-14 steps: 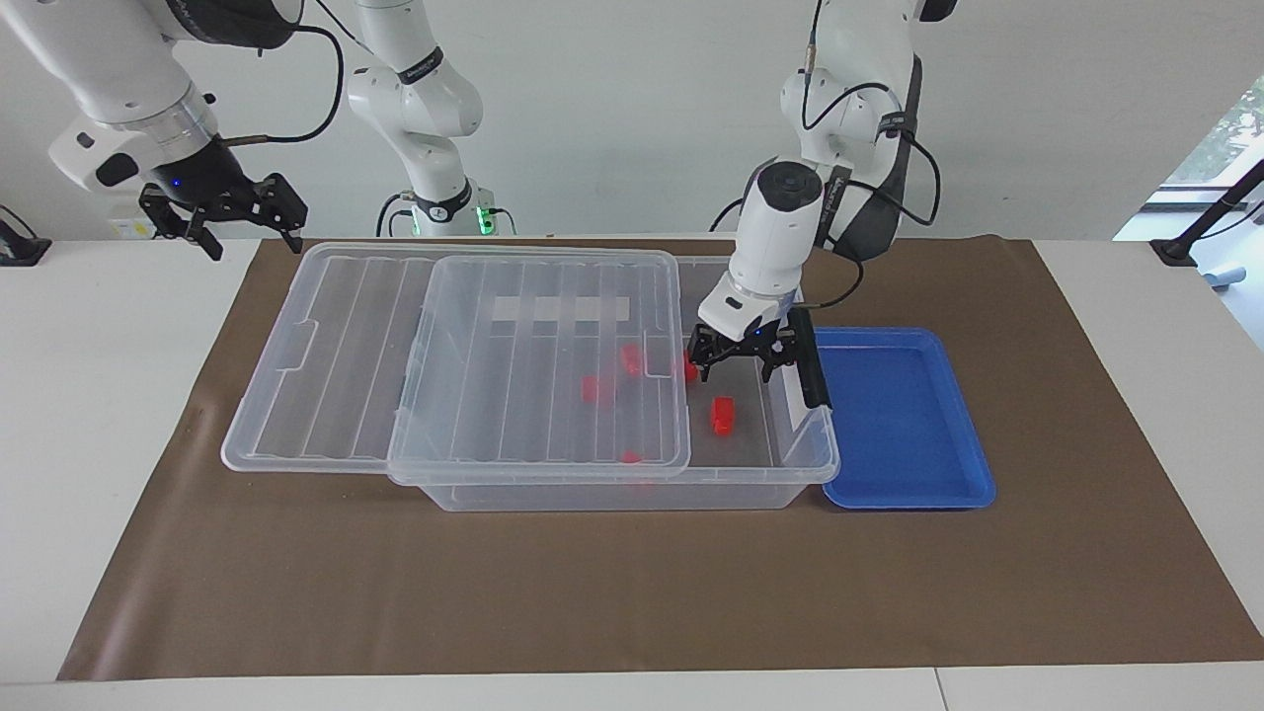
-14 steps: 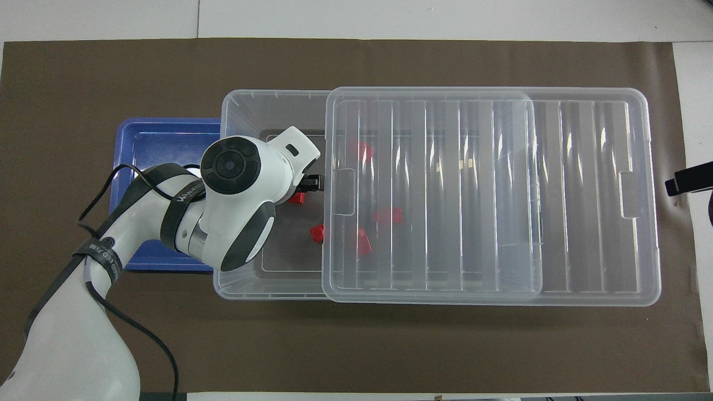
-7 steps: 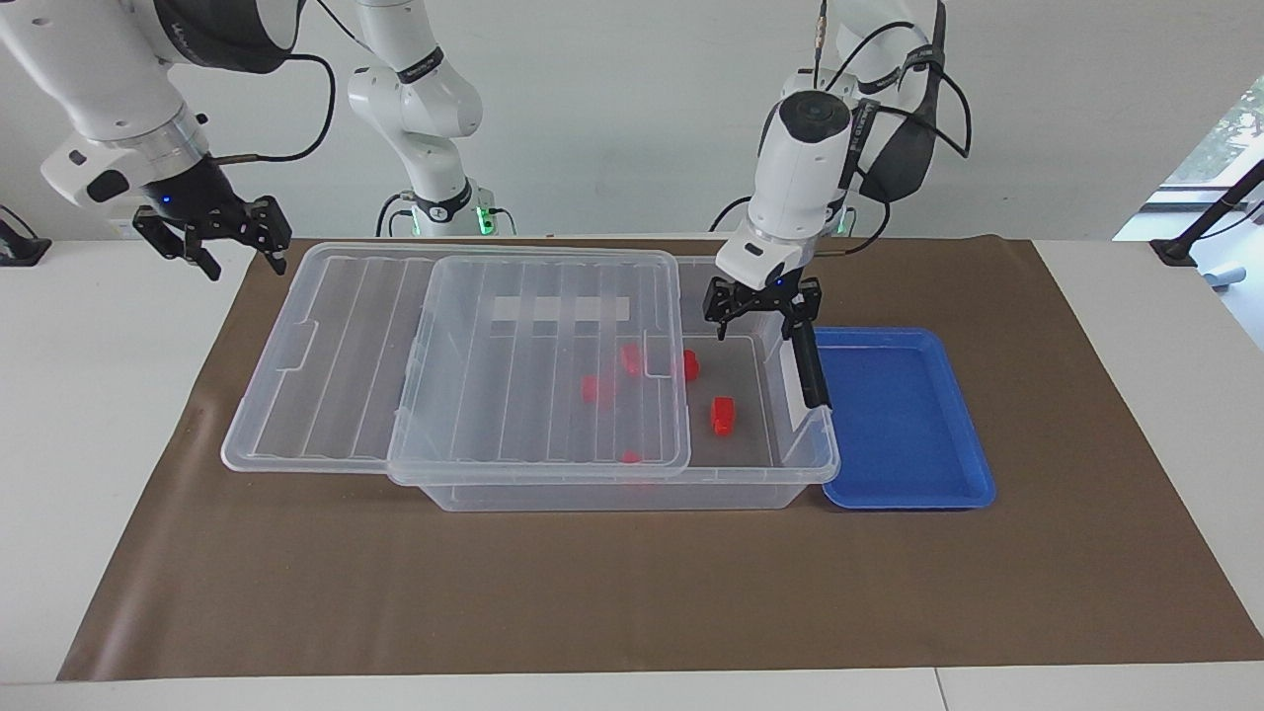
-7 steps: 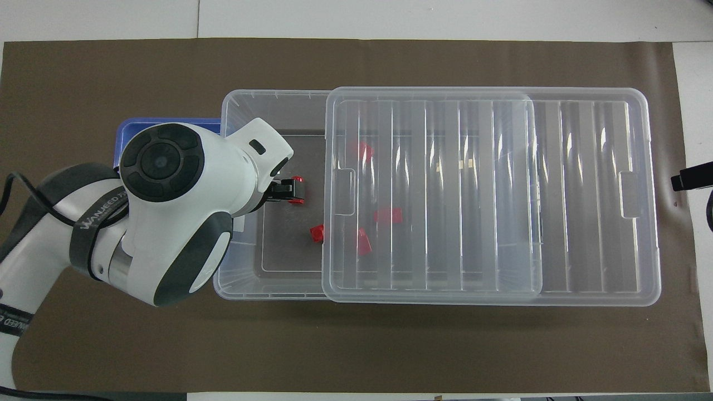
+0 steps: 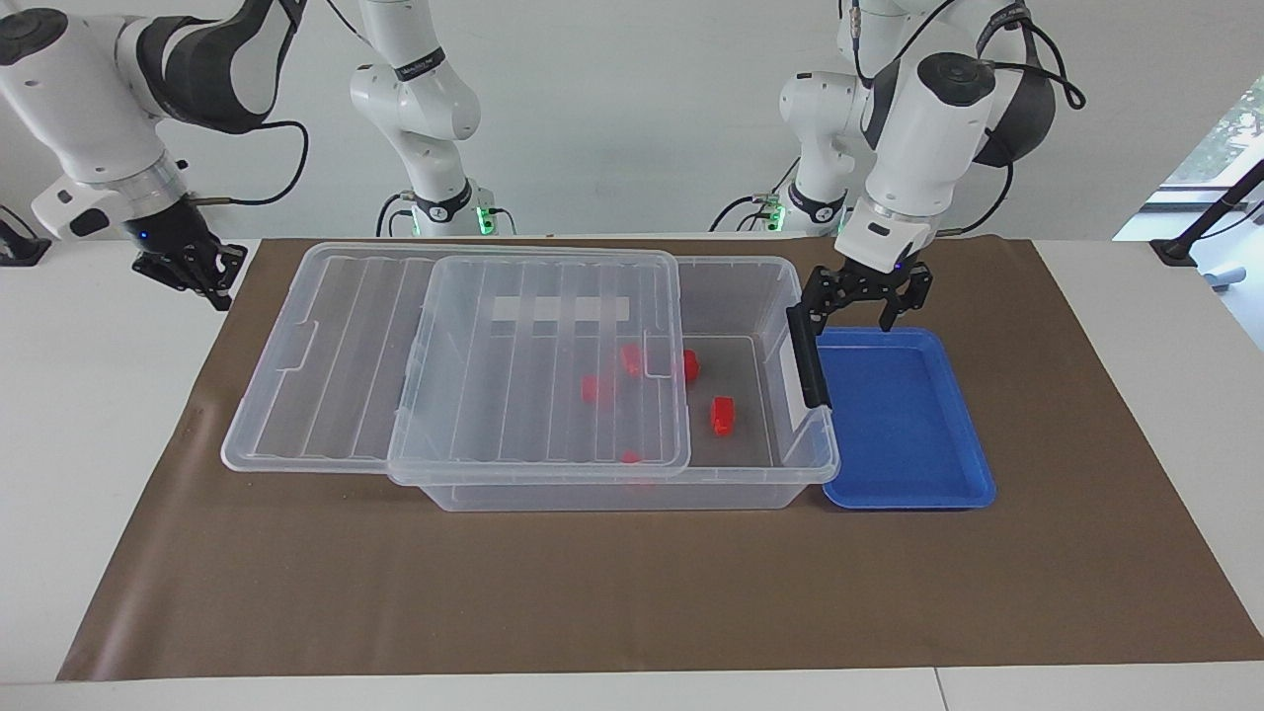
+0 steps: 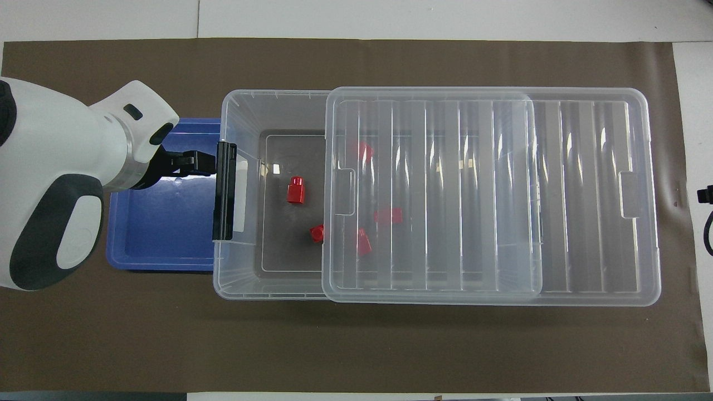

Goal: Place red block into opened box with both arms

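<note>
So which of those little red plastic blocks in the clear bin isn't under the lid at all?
The small red plastic block lying alone on the clear plastic bin's open floor, nearest the black latch; the others sit under the ribbed clear lid or its edge.

Left end effector (image 5: 865, 299) hangs raised, fingers spread; right end effector (image 5: 190, 269) apparently closed, held low.

high facing and overhead views share the box (image 5: 790, 464).

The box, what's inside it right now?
The box holds red blocks. One red block lies in the uncovered part, another at the lid's edge. Through the clear lid, three more show blurrily. The lid's ribs and glare might hide others.
</note>
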Tool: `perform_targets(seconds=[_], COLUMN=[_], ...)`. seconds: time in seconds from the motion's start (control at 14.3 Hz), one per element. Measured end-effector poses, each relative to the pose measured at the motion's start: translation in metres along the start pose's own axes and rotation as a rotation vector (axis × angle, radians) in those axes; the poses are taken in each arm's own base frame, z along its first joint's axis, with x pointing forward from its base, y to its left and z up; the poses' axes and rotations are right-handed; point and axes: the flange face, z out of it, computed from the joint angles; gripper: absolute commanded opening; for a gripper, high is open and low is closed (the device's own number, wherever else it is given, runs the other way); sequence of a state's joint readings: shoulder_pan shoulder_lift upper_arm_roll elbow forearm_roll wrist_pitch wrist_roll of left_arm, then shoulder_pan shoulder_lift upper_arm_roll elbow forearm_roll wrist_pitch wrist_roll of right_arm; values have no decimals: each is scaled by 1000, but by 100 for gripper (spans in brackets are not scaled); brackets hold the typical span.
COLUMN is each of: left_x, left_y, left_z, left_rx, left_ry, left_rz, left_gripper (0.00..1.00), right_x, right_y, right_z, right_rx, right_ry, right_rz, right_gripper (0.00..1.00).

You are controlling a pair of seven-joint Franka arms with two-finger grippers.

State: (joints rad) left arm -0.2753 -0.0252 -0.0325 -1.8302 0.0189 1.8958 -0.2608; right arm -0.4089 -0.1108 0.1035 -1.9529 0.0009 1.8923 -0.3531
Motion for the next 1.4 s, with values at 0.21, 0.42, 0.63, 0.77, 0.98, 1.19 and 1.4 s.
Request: perform_targets(seconds=[0.21, 0.42, 0.63, 0.77, 0.98, 1.19, 1.4], left_x=[8, 10, 10, 11, 12, 11, 11], left_y=[-38, -62, -72, -86, -107, -111, -122], left_z=[-23, -33, -32, -35, -41, -45, -45], left_rx=[-6, -8, -6, -6, -5, -4, -3], left_ry=[-30, -49, -66, -71, -78, -88, -90], left_rz=[13, 6, 22, 38, 37, 33, 14], left_gripper=[100, 100, 100, 100, 100, 100, 100], right_x=[0, 4, 5, 8, 15, 19, 23], right_y=[6, 7, 3, -5, -25, -40, -56], right_z=[24, 54, 63, 62, 62, 62, 62], right_rx=[4, 7, 12, 12, 13, 13, 14], right_ry=[-7, -6, -15, -14, -13, -13, -13], right_rz=[10, 5, -3, -12, -4, 16, 37], right_gripper=[0, 0, 0, 0, 0, 0, 0])
